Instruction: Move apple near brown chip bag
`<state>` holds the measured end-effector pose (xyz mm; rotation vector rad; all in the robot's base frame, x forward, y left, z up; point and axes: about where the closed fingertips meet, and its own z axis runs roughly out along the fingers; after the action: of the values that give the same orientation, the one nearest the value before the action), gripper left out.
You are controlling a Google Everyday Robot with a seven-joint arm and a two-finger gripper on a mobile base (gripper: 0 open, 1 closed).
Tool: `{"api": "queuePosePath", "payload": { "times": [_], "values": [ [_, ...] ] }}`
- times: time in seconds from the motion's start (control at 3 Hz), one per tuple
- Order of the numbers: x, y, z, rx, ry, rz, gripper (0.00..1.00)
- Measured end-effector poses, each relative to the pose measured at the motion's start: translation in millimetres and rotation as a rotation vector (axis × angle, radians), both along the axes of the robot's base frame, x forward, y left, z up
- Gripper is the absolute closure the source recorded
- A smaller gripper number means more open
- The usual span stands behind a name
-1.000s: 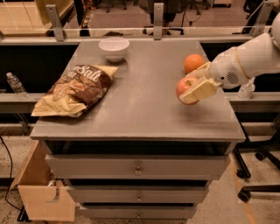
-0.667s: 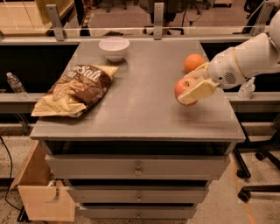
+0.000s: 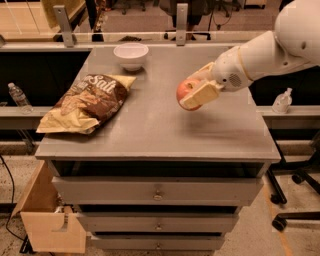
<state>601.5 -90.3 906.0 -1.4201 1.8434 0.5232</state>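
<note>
table [image 3: 150, 135]: grey, flat. brown chip bag [image 3: 87, 102] lying flat on left side. white bowl [image 3: 131, 61] at back edge, looks empty from here. claw [image 3: 195, 86] over right-middle of table, clamped on apple [image 3: 184, 89]. apple up off surface, well apart from bag. guessing firm, smooth, kinda slippery, rolls once let go, so grip across widest part seems right.

Office or lab workspace, not home. Grey metal cabinet [image 3: 70, 187], steel worktop [image 3: 150, 130], stacked drawers [image 3: 157, 220] under front edge. Chair casters [image 3: 295, 200] on speckled floor [image 3: 250, 240] past right edge; more chairs [image 3: 175, 7] beyond back edge. Ledges [image 3: 20, 114] both sides: water bottle [image 3: 19, 97] off left edge, pump bottle [image 3: 282, 101] off right edge. Cable [image 3: 7, 200] on floor near front-left corner. Gripper [image 3: 194, 89] over worktop, right of centre, clamped on apple [image 3: 184, 89].
</note>
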Motion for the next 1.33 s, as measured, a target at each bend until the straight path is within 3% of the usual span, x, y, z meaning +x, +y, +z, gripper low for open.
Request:
{"api": "queuePosePath", "payload": {
  "times": [0.33,0.67,1.0,1.33],
  "values": [
    [25.9,75.3,7.3,0.003,-0.005,0.121,1.00],
    [41.2,146.5,-4.8,0.015,0.022,0.226,1.00],
    [46.4,185.1,-19.8,0.007,0.043,0.270,1.00],
    [49.6,195.5,-29.6,0.006,0.050,0.259,1.00]
  ]
}}
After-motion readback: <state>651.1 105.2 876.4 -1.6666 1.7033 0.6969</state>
